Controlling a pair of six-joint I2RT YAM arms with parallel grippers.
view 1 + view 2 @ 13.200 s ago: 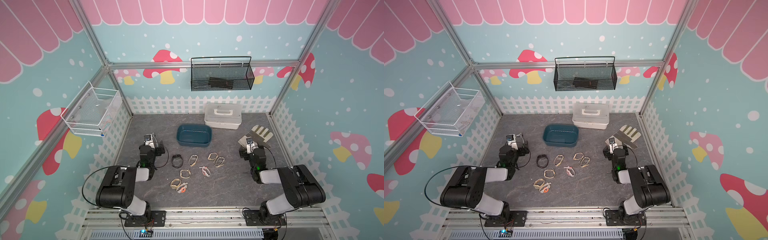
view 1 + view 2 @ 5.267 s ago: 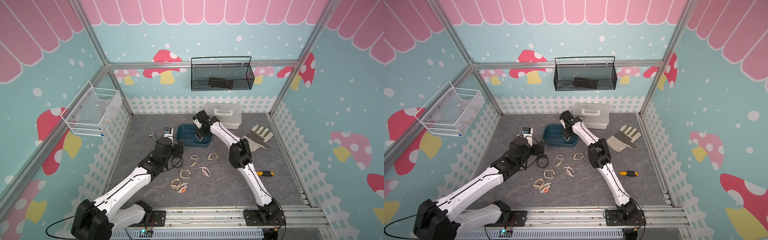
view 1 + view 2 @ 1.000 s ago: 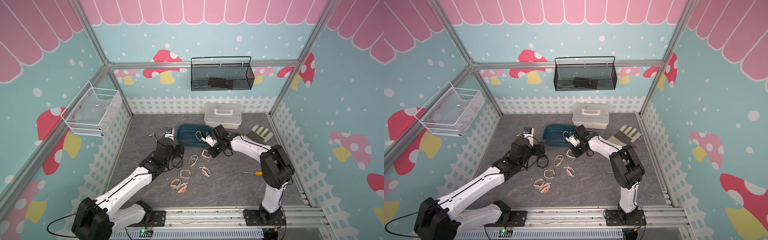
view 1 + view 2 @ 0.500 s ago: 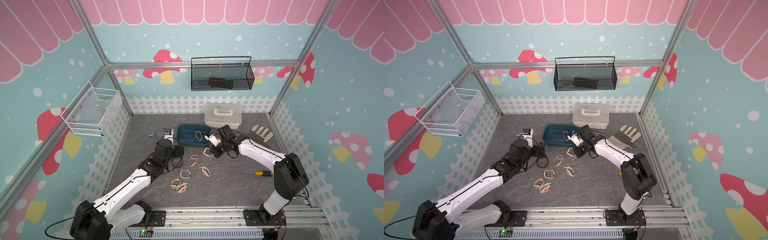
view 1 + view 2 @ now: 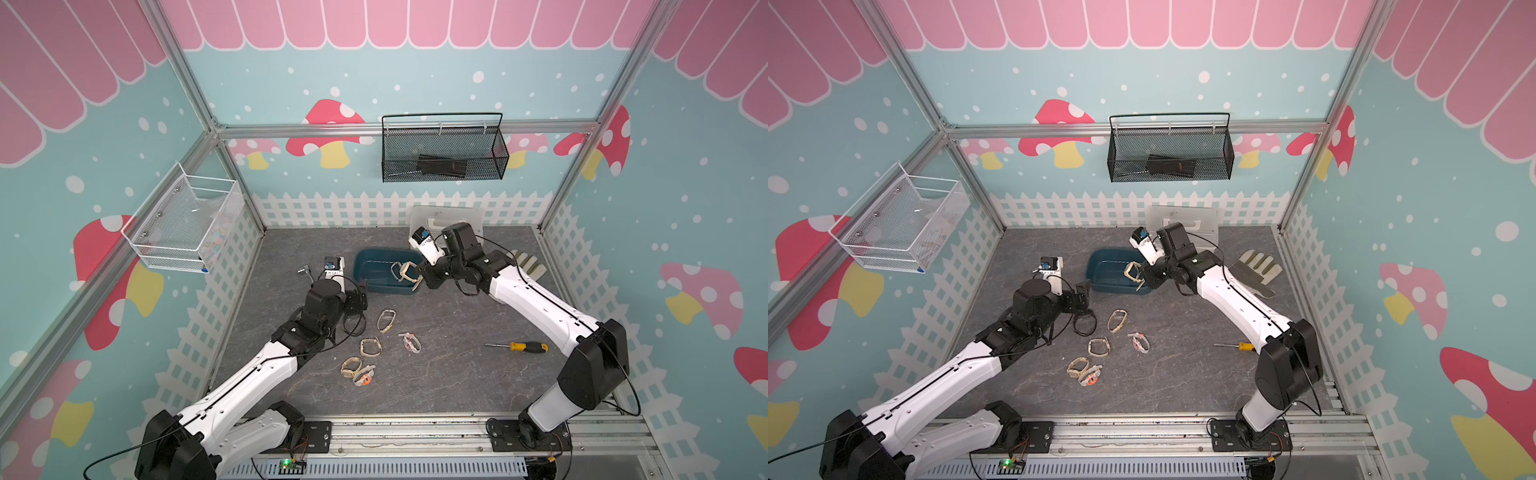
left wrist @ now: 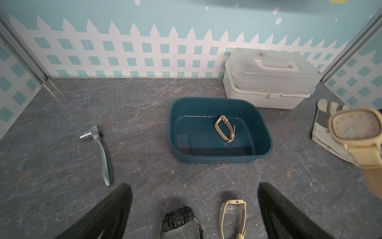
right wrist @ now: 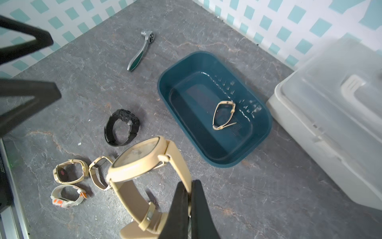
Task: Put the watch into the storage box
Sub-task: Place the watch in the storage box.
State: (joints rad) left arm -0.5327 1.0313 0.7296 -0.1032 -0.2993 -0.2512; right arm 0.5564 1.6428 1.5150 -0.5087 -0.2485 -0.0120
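Pinching the strap of a beige watch (image 7: 142, 163) between fully closed fingers, the right hand (image 7: 189, 207) holds it lifted off the table, a grip plainest in the right wrist view. Both top views place the watch over the right end of the storage box (image 5: 370, 272), which stands near the middle of the table's back edge, just in front of a white case (image 6: 268, 82). Both wrist views show a second beige watch (image 6: 224, 129) lying on the box floor. The left wrist view shows the left hand (image 6: 192, 187) spread wide over a black watch (image 6: 179, 219). Only the top views show a screwdriver (image 5: 515, 346). Half a second earlier the held watch hung in front of the box's near right corner. It has since moved over the box, while the left hand has stayed put.
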